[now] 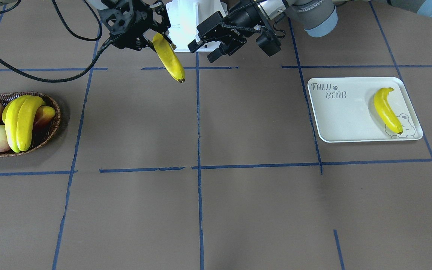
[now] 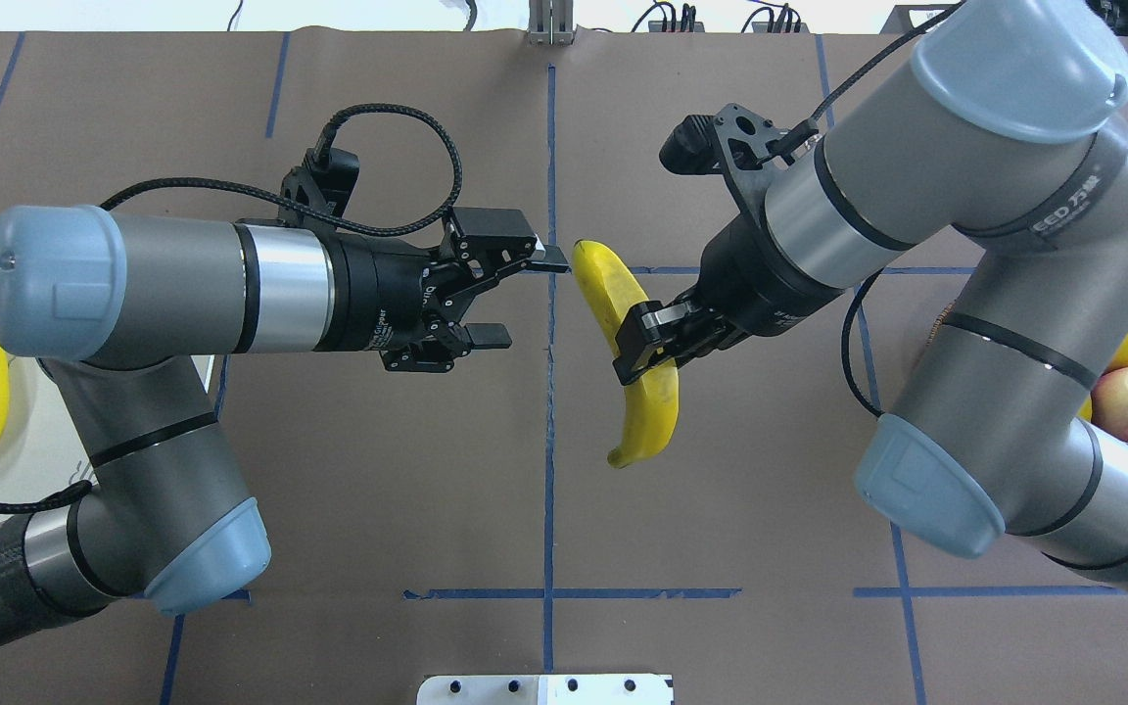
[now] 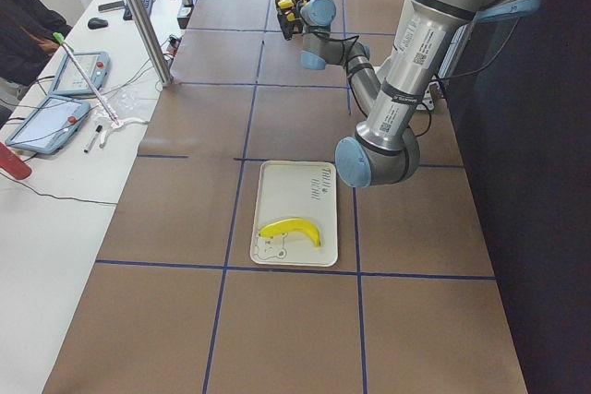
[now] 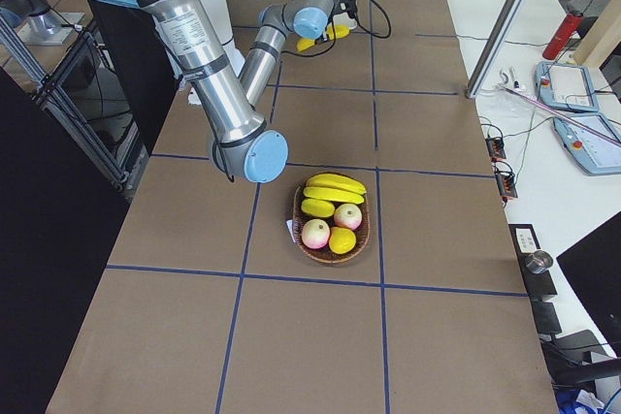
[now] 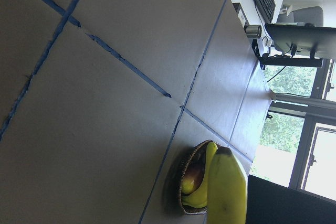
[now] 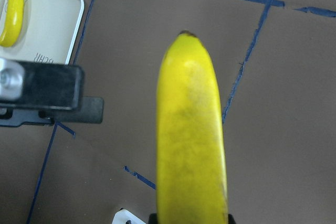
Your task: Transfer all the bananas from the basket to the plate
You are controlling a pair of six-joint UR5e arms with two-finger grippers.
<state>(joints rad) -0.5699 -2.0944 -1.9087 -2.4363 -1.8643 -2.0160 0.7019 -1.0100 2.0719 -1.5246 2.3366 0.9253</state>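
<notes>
Curved yellow banana is clamped aloft by right gripper; left gripper is spread wide. One banana is kept on cream rectangular plate, two bananas in brown wicker basket.

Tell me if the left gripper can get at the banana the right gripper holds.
Probably yes. The left gripper is open and faces the held banana with nothing between; the right gripper clamps its middle, leaving the near end free.
</notes>
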